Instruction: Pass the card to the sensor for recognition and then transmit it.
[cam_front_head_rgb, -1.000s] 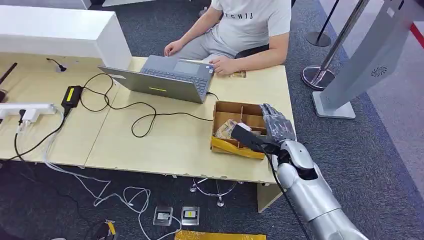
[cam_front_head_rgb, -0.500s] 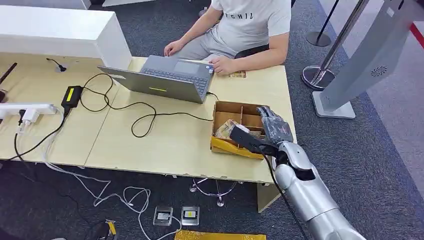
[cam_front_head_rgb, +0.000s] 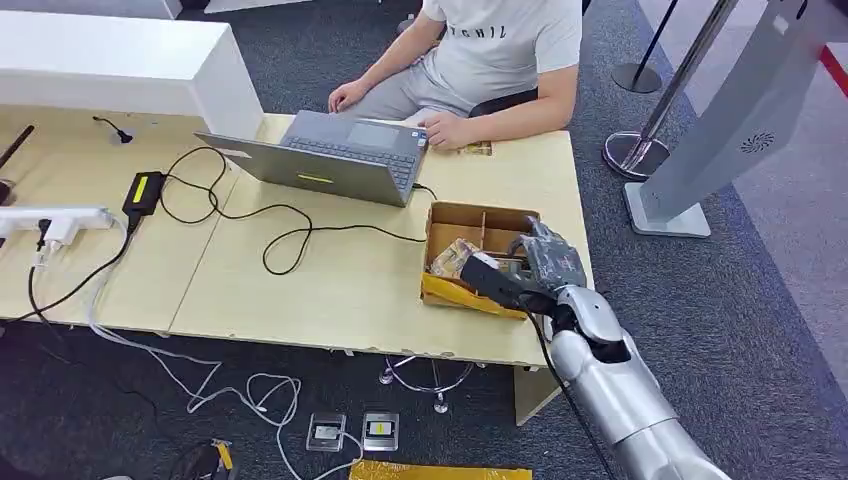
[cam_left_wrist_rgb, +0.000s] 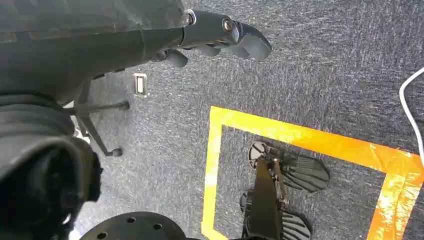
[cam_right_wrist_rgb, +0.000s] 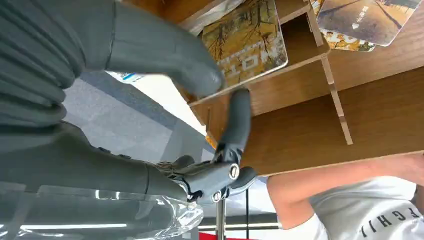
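golden tree-printed card (cam_right_wrist_rgb: 247, 42) in box (cam_right_wrist_rgb: 350, 115)

Card (cam_right_wrist_rgb: 248, 42) partly behind robot hand (cam_right_wrist_rgb: 165, 55) thumb — grip perhaps unformed.

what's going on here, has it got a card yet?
Not clearly. The right hand is at the divided cardboard box on the table's right end, thumb and a finger closing around the edge of a yellow-printed card in one compartment. Whether it actually has a grip can't be told. More cards lie in the next compartment. The left hand hangs over the carpet with nothing in it. A person sits at the laptop across the table.
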